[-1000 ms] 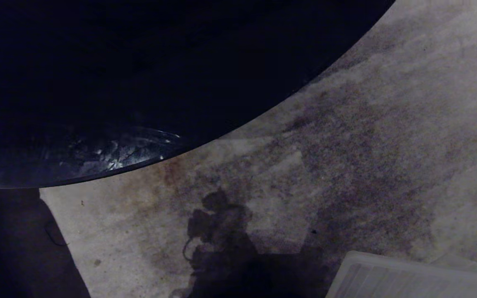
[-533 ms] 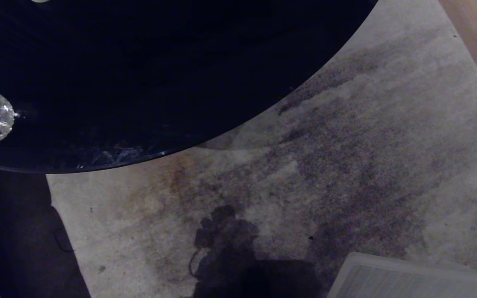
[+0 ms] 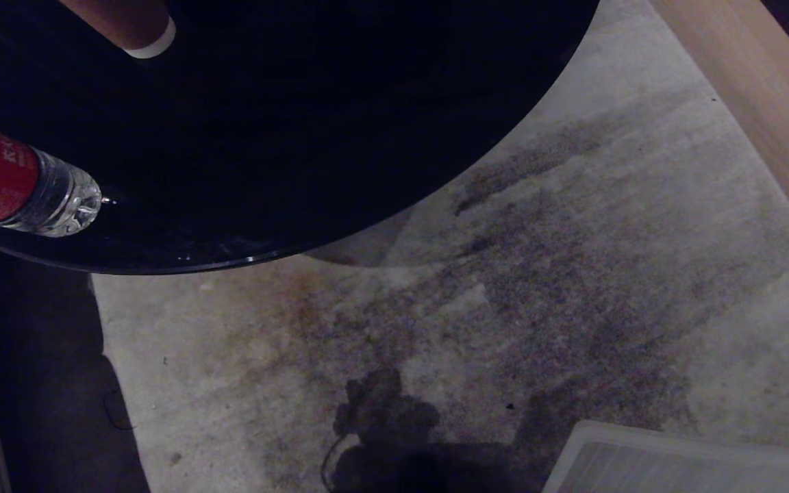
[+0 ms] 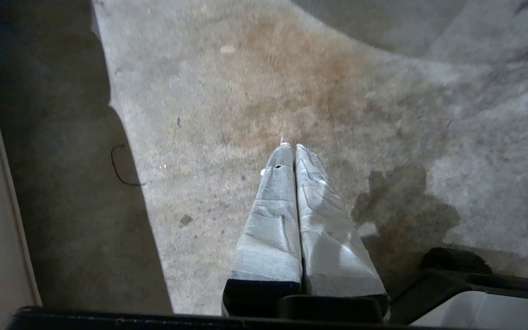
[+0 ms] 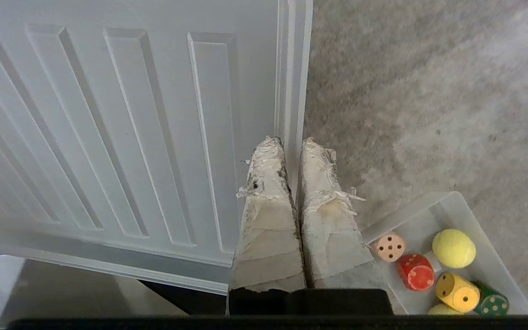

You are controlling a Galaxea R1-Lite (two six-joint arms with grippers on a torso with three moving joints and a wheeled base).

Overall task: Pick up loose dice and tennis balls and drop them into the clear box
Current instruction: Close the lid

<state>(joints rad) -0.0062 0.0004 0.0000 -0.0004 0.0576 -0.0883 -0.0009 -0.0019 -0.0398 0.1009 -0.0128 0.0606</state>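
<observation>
1. Right pincer [image 5: 291,149] clenched, its tape-wrapped fingers pressed together, nothing between them. It hangs over the edge of a ribbed white lid panel [image 5: 122,128] lying flat on the stained grey carpet [image 5: 429,91].
2. Clear box [image 5: 449,199] sits on the carpet just beside the right pincer. Inside it: tan die [image 5: 390,246], red die [image 5: 415,272], yellow die [image 5: 457,291], dark green die [image 5: 493,303], all close together. One tennis ball [image 5: 453,248] rests against the box wall near the yellow die. A second yellow-green shape at the picture's edge; cannot tell what it is.
3. Left pincer [image 4: 290,149] also clenched, empty, poised above bare carpet with a brownish stain [image 4: 291,78] under its tips.
4. Head view: neither arm visible. A round black counter [image 3: 298,137] fills the upper left. On it stands a clear water bottle [image 3: 31,192] with a red label, upright near the rim.
5. A corner of the lid panel shows at the lower right of the head view; a pale wooden strip [image 3: 757,109] runs along the far right.
</observation>
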